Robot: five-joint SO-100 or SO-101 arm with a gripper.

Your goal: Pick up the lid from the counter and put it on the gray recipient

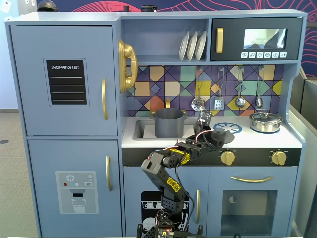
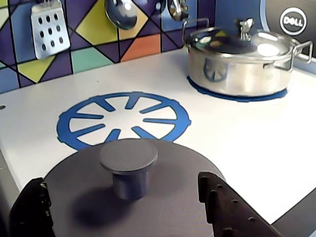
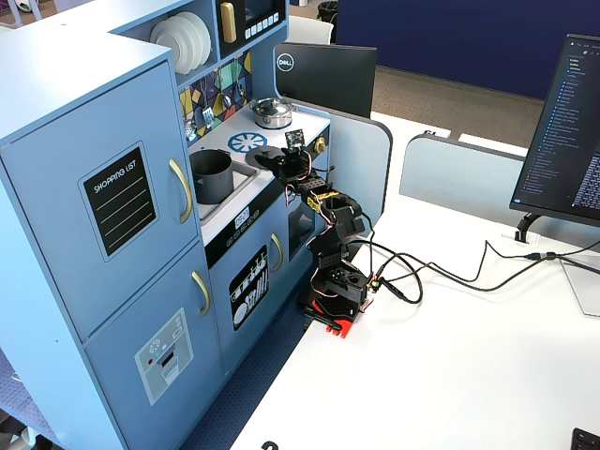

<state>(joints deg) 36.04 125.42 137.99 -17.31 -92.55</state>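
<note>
At the counter's left end, the gray recipient (image 1: 169,122) stands open-topped in the sink recess of the toy kitchen, against the back wall. To its right, near the counter's front edge, the lid (image 2: 133,197) lies flat just in front of the blue burner ring (image 2: 123,123), its knob (image 2: 129,165) upright. The gripper (image 2: 131,207) hangs over it with its jaws spread wide, one on each side of the knob and neither touching it. A clean pick likely calls for centring on the knob and closing squarely, then lifting straight up before swinging left. At the counter's far right, the steel pot (image 2: 242,61) sits well apart.
</note>
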